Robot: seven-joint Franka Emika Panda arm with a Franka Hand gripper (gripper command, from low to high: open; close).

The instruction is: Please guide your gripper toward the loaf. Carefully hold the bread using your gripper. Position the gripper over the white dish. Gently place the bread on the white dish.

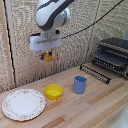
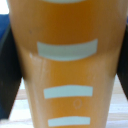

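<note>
The bread, an orange-brown oblong with pale stripes, is hanging clenched in the tool high above the table. The white dish is lying toward seven o'clock; traveling level, then lowering slowly before releasing, should be working best.

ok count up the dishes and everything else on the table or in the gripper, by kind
Plate: 1
Bowl: 1
Cup: 1
Toaster oven: 1
Bread, held in the gripper: 1
Total: 5
</note>
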